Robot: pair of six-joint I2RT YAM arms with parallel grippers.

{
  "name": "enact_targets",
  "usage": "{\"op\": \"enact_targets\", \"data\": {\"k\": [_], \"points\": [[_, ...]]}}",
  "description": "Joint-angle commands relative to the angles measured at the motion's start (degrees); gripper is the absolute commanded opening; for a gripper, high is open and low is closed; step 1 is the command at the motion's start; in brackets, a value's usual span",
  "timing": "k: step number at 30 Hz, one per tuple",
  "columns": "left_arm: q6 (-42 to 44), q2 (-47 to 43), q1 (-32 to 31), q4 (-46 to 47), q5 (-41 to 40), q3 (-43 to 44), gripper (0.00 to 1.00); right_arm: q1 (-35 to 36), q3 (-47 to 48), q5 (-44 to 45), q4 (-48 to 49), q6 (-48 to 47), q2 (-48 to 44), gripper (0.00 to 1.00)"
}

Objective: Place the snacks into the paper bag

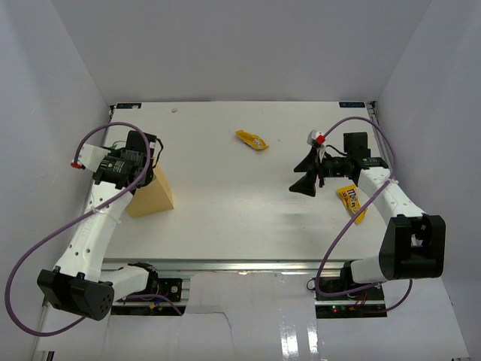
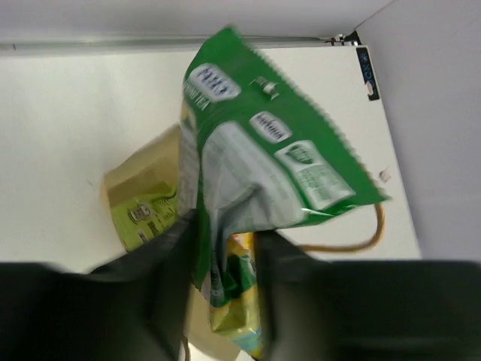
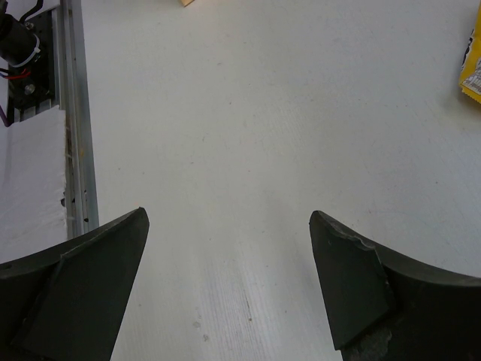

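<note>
My left gripper (image 1: pixel 144 167) hangs over the tan paper bag (image 1: pixel 152 198) at the table's left. In the left wrist view it (image 2: pixel 225 233) is letting go of the green-and-white snack packet (image 2: pixel 263 158) above the bag's open mouth (image 2: pixel 135 173). A pale green packet (image 2: pixel 143 214) lies inside the bag. Something yellow-green (image 2: pixel 240 308) shows between the fingers; I cannot tell what. My right gripper (image 1: pixel 301 174) (image 3: pixel 229 218) is open and empty above bare table. The yellow M&M's pack (image 1: pixel 352 201) (image 3: pixel 472 68) lies just right of it. The orange-yellow wrapper (image 1: pixel 252 140) lies at the table's far middle.
The bag's loop handle (image 2: pixel 353 244) lies out to the right of the bag. White walls close in the table on the left, back and right. A metal rail (image 3: pixel 75 150) runs along the near edge. The small green packet is in view.
</note>
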Motion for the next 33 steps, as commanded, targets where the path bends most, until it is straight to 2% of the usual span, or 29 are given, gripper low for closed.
{"op": "enact_targets", "data": {"k": [1,3,7,16,19,20,21,23,24,25,28,32,33], "points": [[0.67,-0.93,0.27,1.83,-2.53,0.07,0.55,-0.25,0.66,-0.5,0.39,-0.57,-0.31,0.93],[1.02,-1.2,0.27,2.01,-2.09,0.51,0.69,-0.25,0.75,-0.5,0.39,-0.4,-0.31,0.93],[1.55,-2.78,0.27,2.27,-0.25,1.47,0.76,-0.25,1.19,-0.5,0.39,-0.4,-0.14,0.93],[6.64,-8.49,0.27,6.66,6.52,0.6,0.78,-0.25,1.71,0.47,-0.05,-0.13,0.3,0.93],[15.31,-11.21,0.27,14.72,10.03,-0.45,0.78,-0.25,2.33,5.63,-0.05,1.53,0.13,0.93],[26.05,-12.44,0.27,18.84,12.04,-1.33,0.81,-0.25,2.59,8.7,0.3,2.93,0.21,0.94],[32.42,-14.01,0.27,29.76,18.59,-2.55,0.82,-0.25,2.94,17.87,1.43,5.55,0.47,0.94],[43.77,-19.2,0.27,40.46,27.48,-7.12,0.87,-0.25,3.82,28.45,2.59,12.33,1.53,0.94],[52.26,-20.7,0.27,48.42,32.31,-8.36,0.97,-0.25,4.61,38.68,2.5,13.91,1.97,0.94],[55.48,-22.71,0.27,51.03,40.8,-9.24,0.98,-0.25,4.96,43.05,1.89,15.76,2.67,0.94],[61.83,-23.0,0.27,51.76,49.38,-8.29,0.98,-0.25,4.97,55.81,-0.39,14.38,3.38,0.93],[64.56,-20.63,0.27,47.28,56.43,-3.46,0.98,-0.25,2.6,74.15,-1.37,11.39,4.52,0.94],[64.56,-20.62,0.27,46.49,58.01,-3.27,0.98,-0.25,2.16,76.12,-2.06,10.69,5.39,0.94]]}}
